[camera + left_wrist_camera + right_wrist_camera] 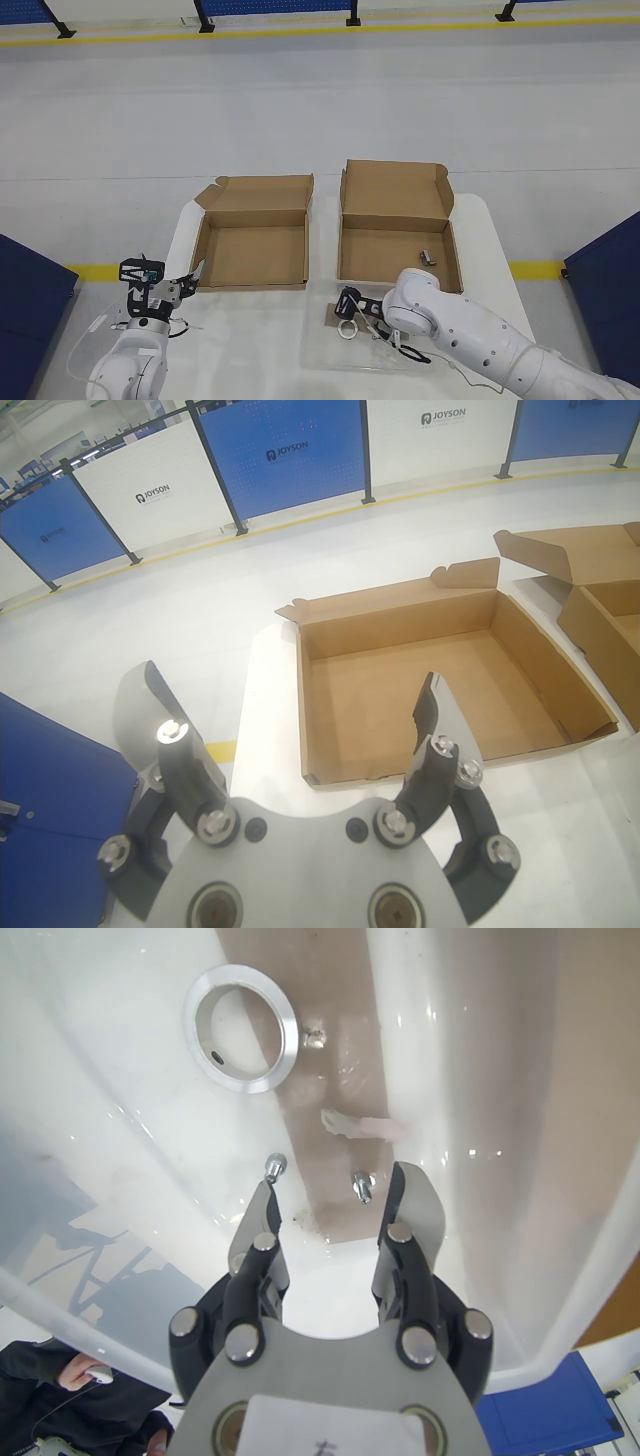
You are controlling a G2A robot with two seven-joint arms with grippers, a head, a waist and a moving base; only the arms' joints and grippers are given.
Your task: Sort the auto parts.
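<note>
My right gripper (332,1183) stands open, low inside a clear plastic bin (500,1178). A small silver bolt (361,1185) lies between its fingertips, and a second bolt (275,1167) lies at the tip of one finger. Farther off in the bin rests a metal ring (240,1028). From above, the right gripper (350,303) sits over the bin (340,358) beside the ring (346,330). My left gripper (290,680) is open with nothing in it, near the front left corner of the left cardboard box (450,680), which has nothing inside.
Two open cardboard boxes stand side by side at the back of the white table (250,330): the left box (255,285) and the right box (347,250), which holds one small part (426,255). Blue panels flank the table.
</note>
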